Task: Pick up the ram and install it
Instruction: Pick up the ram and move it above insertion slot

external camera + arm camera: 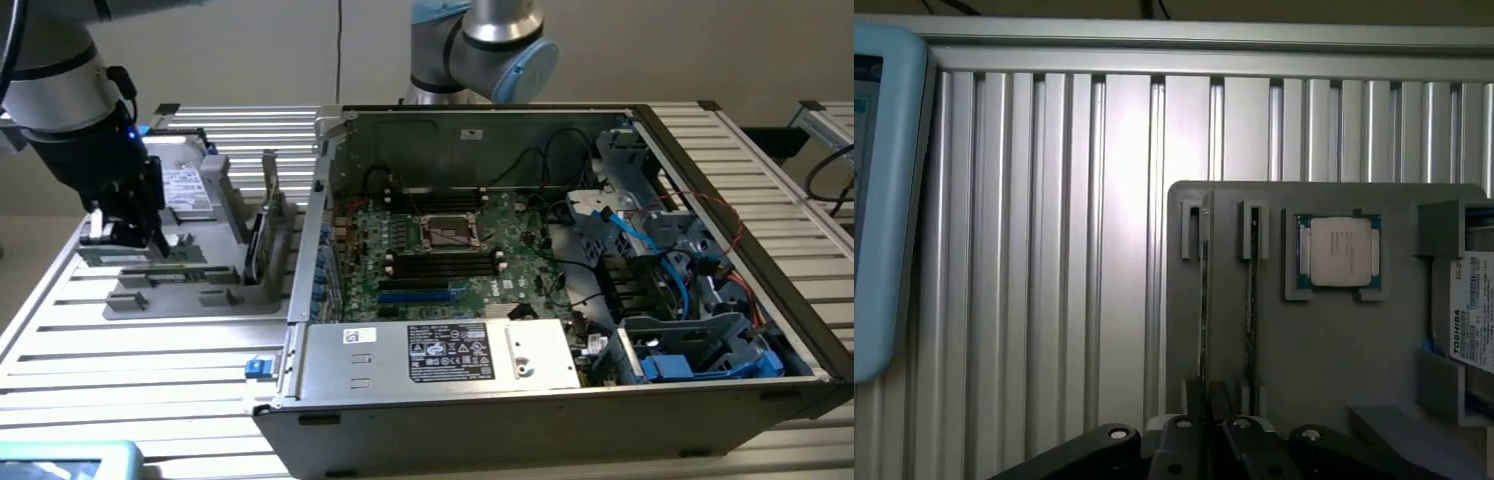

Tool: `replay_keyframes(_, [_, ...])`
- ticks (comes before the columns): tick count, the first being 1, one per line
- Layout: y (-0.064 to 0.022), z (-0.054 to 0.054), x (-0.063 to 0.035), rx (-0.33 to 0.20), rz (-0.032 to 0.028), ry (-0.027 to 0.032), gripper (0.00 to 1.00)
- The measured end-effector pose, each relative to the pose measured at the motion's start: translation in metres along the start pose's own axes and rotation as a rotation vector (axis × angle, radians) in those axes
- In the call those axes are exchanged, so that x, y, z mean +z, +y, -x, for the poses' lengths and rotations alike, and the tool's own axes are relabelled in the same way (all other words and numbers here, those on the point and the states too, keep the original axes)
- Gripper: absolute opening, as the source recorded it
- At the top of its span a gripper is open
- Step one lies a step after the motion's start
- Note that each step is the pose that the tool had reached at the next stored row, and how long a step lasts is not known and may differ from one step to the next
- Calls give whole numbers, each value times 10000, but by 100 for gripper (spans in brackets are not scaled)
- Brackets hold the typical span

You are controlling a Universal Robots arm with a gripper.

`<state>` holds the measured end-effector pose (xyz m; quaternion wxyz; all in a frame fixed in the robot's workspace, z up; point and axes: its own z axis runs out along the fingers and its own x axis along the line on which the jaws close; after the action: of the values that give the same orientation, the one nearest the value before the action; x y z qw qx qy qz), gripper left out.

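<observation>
The ram (1204,300) hangs on edge above the grey parts holder (1324,350), seen as a thin line. Its end runs in between my fingers. My gripper (1206,425) is shut on the ram, the pads close together on either side of it. In the exterior view my gripper (134,245) reaches down over the near part of the holder (200,290), where the green ram (147,258) shows at its tips. A second thin stick (1252,290) stands in a slot of the holder. The open computer case (534,260) lies to the exterior view's right, its black memory slots (441,265) bare.
A silver processor chip (1341,250) and a labelled hard drive (1474,310) share the holder. Upright cards (274,235) stand between the holder and the case wall. A blue device (884,200) lies on the ribbed table. Another robot arm (487,50) stands behind the case.
</observation>
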<state>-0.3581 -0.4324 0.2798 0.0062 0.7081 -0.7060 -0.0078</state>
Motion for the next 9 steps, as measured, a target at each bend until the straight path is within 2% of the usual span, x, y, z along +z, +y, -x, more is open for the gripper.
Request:
replay_keyframes(4, [-47, -1, -185, -1, 1, 0, 14])
replay_keyframes(9, [-196, -3, -414, -1, -1, -3, 14])
